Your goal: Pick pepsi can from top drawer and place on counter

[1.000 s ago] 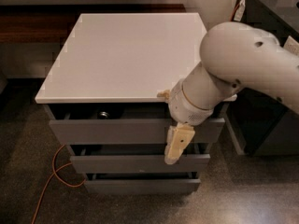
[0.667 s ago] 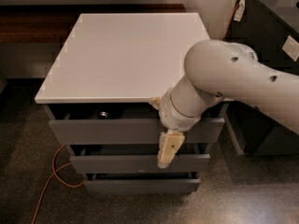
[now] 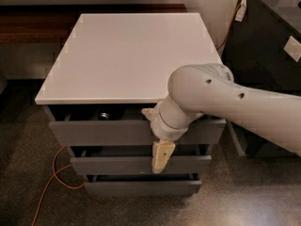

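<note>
One gripper (image 3: 162,157), one pepsi can (image 3: 104,115), one counter (image 3: 127,55) and three grey drawers are showing, with the top drawer (image 3: 94,132) standing partly open above the two lower drawers (image 3: 113,165). The gripper is hanging tip-down in front of the drawer fronts, just below the top drawer's front panel; it is wide open. The pepsi can is sitting inside the top drawer, above the gripper and off to its left, only its silver end showing, while the counter is lying above and behind the gripper
</note>
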Action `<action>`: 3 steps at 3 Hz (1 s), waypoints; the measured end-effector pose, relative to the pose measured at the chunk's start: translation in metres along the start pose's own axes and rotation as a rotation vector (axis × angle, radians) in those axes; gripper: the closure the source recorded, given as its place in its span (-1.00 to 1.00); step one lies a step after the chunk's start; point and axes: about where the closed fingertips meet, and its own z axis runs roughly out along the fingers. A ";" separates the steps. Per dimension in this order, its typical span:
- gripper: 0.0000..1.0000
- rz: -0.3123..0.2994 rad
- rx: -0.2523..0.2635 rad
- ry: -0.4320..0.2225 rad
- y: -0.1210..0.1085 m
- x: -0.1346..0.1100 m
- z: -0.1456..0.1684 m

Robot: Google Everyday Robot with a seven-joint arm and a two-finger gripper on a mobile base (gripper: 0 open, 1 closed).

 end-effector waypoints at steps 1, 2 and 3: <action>-1.00 0.002 0.023 0.027 -0.016 0.014 0.030; -1.00 0.017 0.050 0.045 -0.027 0.023 0.046; -1.00 0.031 0.069 0.064 -0.039 0.027 0.061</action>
